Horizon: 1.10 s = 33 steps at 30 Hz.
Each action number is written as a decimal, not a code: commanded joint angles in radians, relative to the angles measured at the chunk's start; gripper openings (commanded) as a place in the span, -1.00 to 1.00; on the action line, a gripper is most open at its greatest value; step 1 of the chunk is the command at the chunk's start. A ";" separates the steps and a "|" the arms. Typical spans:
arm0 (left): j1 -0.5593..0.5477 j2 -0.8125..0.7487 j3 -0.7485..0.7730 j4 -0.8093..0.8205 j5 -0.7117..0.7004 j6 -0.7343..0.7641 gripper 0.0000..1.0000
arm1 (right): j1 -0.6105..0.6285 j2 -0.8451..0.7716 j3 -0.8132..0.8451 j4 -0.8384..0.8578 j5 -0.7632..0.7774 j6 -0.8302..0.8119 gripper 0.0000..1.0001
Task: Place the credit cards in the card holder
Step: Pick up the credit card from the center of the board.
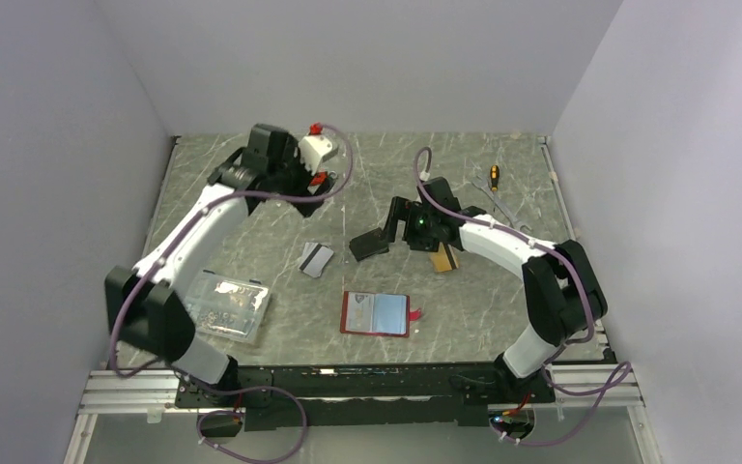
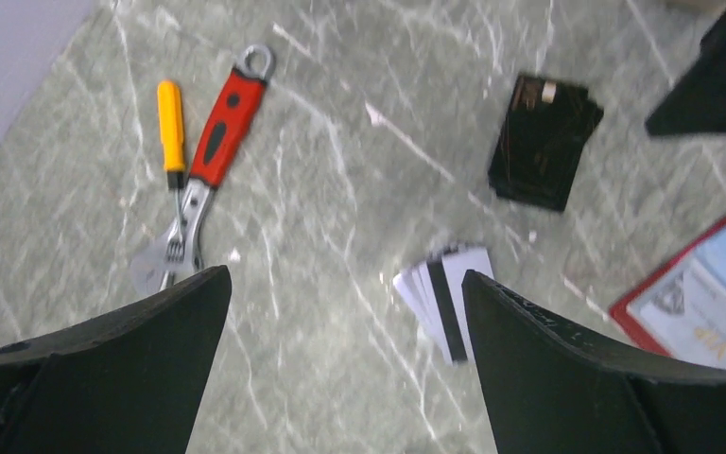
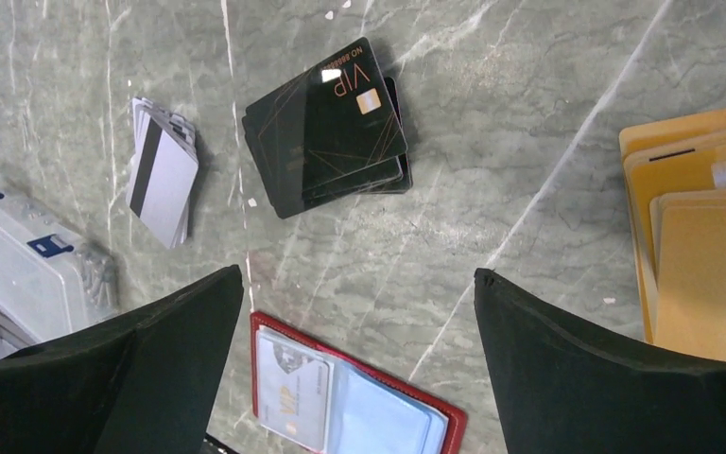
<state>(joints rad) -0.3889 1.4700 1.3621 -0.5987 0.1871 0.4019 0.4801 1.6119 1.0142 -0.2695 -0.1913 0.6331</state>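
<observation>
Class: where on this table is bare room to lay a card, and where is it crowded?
Bare: far strip of table between left claw and tools; near patch between card holder and right arm base. Crowded: mid-table, where silver cards, black cards and gold cards cluster by the right claw.

Top black card [image 3: 326, 123]: "VIP" + "NO" w/ digits; credit card [image 3: 291, 390] in card holder [image 3: 388, 380]: "VIP".
</observation>
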 commanded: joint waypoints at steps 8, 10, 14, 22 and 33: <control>-0.014 0.440 0.218 0.011 0.282 -0.133 0.99 | -0.006 0.124 0.047 0.116 -0.032 0.087 0.16; -0.025 0.493 0.244 0.004 0.305 -0.130 0.99 | -0.009 0.138 0.046 0.130 -0.035 0.097 0.02; -0.045 0.578 0.306 -0.025 0.341 -0.127 0.99 | -0.019 0.159 0.041 0.159 -0.055 0.117 -0.11; -0.085 0.657 0.355 -0.027 0.319 -0.104 0.74 | -0.053 0.174 -0.028 0.263 -0.122 0.163 0.09; -0.130 0.746 0.421 -0.115 0.245 -0.027 0.78 | -0.110 0.207 -0.061 0.345 -0.163 0.185 0.18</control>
<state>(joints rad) -0.5121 2.1868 1.7233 -0.6621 0.4446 0.3363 0.3893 1.8126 0.9619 0.0055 -0.3267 0.8055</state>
